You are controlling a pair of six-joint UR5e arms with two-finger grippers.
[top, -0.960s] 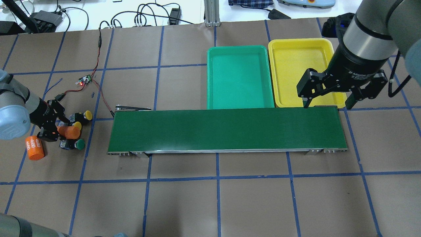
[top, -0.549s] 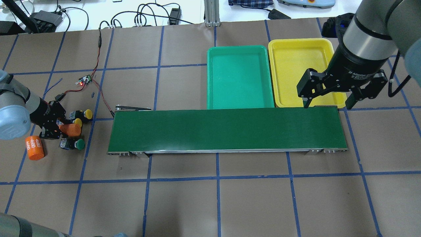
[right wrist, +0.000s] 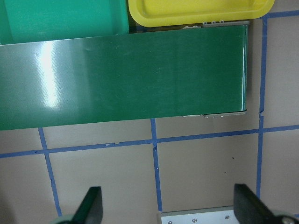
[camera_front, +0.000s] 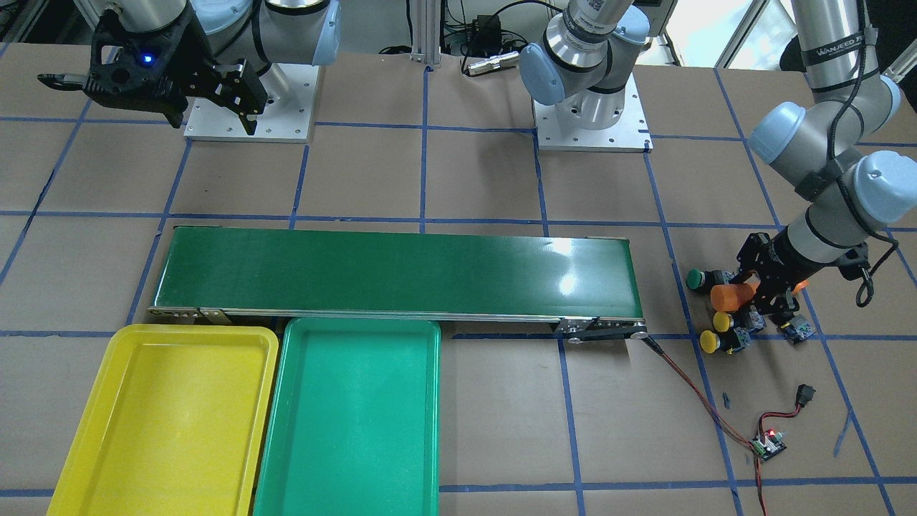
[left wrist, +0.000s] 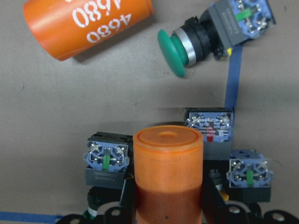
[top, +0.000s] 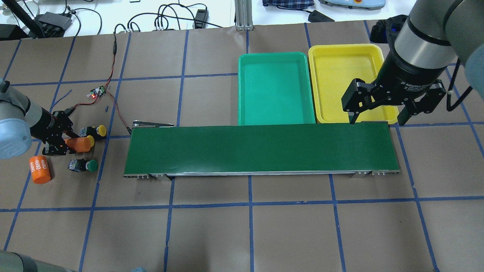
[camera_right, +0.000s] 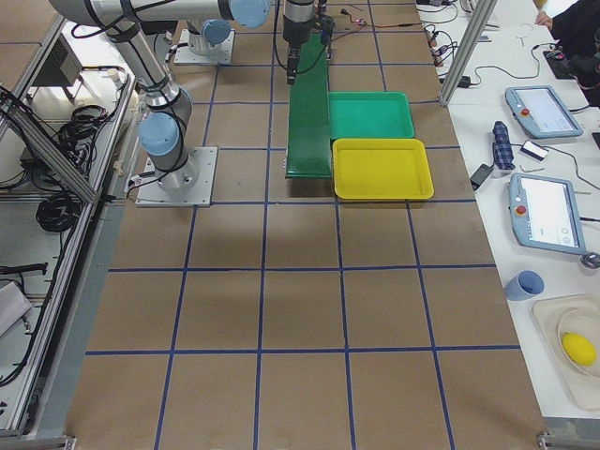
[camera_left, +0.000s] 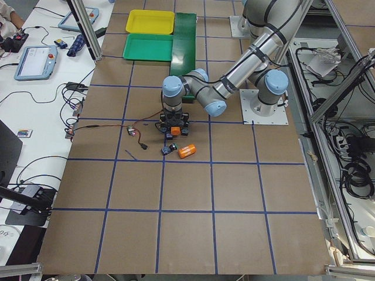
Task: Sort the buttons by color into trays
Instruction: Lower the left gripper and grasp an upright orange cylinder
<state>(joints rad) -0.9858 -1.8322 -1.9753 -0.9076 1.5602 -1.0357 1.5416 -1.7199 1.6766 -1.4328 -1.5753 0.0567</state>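
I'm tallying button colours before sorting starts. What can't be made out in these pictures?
Front-facing: the fourth button shows only its body; the left gripper hides its cap.
Overhead: the gripper and its plain orange cylinder cover that button.
Left wrist: three buttons beside the cylinder turn their terminal ends to the camera; cap colours hidden.
Exterior left: buttons too small to tell colours.
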